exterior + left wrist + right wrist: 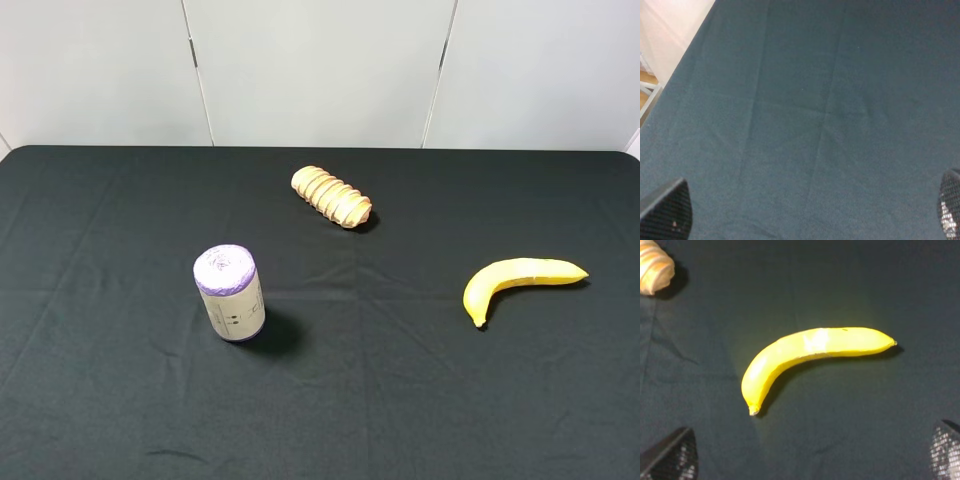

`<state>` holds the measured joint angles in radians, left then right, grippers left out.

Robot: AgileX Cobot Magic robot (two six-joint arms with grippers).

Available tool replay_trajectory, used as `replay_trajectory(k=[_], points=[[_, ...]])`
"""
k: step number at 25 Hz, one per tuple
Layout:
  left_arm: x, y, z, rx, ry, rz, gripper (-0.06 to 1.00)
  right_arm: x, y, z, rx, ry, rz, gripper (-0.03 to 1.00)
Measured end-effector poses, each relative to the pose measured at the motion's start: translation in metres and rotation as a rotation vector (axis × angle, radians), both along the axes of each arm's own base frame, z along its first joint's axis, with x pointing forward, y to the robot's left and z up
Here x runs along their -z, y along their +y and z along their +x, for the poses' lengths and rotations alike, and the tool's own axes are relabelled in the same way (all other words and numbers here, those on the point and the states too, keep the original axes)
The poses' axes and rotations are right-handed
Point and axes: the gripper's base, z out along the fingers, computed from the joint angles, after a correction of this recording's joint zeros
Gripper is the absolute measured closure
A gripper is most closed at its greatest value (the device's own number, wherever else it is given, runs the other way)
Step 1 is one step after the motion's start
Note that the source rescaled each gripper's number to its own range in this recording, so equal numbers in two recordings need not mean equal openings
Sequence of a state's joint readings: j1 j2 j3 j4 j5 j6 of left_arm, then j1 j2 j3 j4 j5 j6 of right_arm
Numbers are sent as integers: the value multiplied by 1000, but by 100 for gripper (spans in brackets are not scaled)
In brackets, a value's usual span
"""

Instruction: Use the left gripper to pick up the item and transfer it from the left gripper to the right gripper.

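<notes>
The banana point(520, 281) lies flat on the table point(420, 400) at the right of the exterior frame, dark tip toward the lower left. The right gripper point(815, 452) hangs above it, jaws spread wide, empty. The left gripper point(810, 212) is likewise wide open over bare cloth. The bread point(332, 196) lies upper center, the cylinder point(230, 292) stands left of center.

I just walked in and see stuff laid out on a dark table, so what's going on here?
Nothing is being handled yet. A banana, a bread loaf and a purple-topped cylinder sit apart on the black tablecloth, untouched. The left gripper is open over bare cloth with none of the objects in its view. The right gripper is also open, looking down on the banana. The pickup has not started.
</notes>
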<state>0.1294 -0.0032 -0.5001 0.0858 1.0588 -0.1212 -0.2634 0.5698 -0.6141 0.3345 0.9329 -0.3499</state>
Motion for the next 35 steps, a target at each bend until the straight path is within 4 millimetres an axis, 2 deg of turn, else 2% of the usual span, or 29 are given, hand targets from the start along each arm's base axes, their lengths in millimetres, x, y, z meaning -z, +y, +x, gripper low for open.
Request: replay_trajectory(k=[8, 13, 17, 24, 35], points=[[0, 0, 0, 0, 0, 0, -3, 9, 13, -45, -3, -182, -41, -3], [0, 0, 0, 0, 0, 0, -3, 6, 18, -68, 2, -306, -87, -3], [0, 0, 0, 0, 0, 0, -3, 11, 17, -81, 49, -285, -93, -3], [0, 0, 0, 0, 0, 0, -3, 20, 2, -85, 229, -227, -134, -3], [0, 0, 0, 0, 0, 0, -3, 20, 1, -86, 250, -235, -130, -3]])
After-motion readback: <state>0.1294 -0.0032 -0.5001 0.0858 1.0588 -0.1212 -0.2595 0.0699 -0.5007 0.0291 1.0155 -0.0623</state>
